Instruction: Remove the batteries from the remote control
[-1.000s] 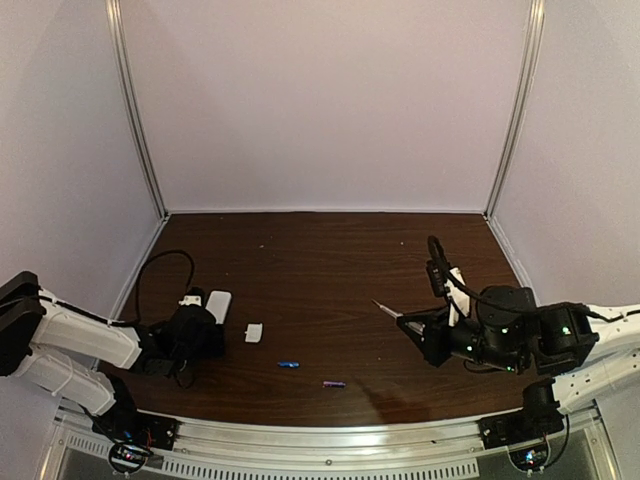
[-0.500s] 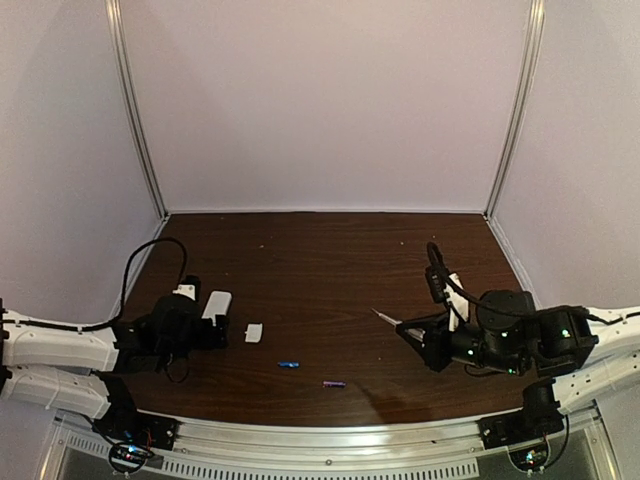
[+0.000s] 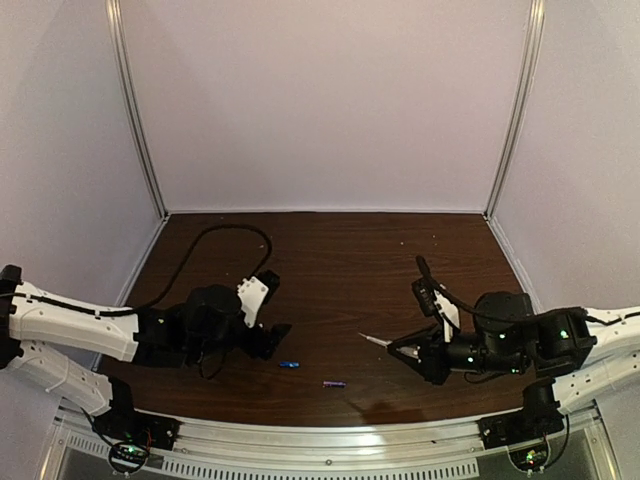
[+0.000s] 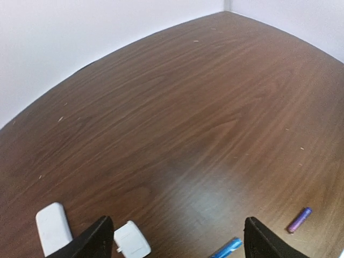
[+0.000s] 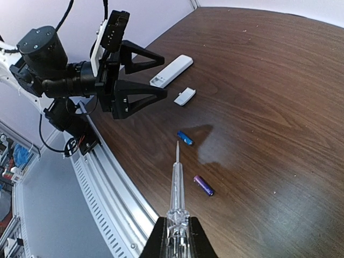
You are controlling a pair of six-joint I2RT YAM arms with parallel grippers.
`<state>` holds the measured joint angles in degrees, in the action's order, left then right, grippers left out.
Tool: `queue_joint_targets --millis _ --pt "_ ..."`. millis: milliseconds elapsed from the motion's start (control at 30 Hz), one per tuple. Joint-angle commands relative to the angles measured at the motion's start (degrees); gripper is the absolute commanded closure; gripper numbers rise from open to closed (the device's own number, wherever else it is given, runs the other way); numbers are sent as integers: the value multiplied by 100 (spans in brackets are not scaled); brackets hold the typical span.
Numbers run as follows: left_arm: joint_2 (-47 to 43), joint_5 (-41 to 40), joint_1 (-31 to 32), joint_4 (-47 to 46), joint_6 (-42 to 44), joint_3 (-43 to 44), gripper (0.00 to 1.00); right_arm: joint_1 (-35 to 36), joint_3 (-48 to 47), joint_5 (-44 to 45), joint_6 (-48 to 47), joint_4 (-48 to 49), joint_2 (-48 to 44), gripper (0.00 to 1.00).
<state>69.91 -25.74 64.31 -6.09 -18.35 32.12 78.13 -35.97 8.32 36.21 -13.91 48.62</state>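
Remote control [image 4: 52, 230] lies partly hidden behind the left claw [image 4: 177, 242].

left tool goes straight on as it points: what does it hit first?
Likely bare table: the left tool's line passes between the white cover and the blue battery. Depth unclear.

Top view: remote control [image 5: 171, 71] hidden behind L arm [image 3: 185, 328]

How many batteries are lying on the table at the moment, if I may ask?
2: the blue battery lies near the front centre; the purple battery lies just right of it, nearer the front edge.
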Motion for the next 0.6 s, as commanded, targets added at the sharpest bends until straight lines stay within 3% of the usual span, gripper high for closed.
queue_joint_targets --millis 0,267,567 --pt "795 33 795 -589 1647 538 17 8 137 -540 15 59 105 100" --pt "1470 1002 1539 -1041 2928 909 26 1 258 -600 156 38 165 100" --pt "1487 1977 1652 -1497 3566 887 38 2 413 -813 303 243 244 100"
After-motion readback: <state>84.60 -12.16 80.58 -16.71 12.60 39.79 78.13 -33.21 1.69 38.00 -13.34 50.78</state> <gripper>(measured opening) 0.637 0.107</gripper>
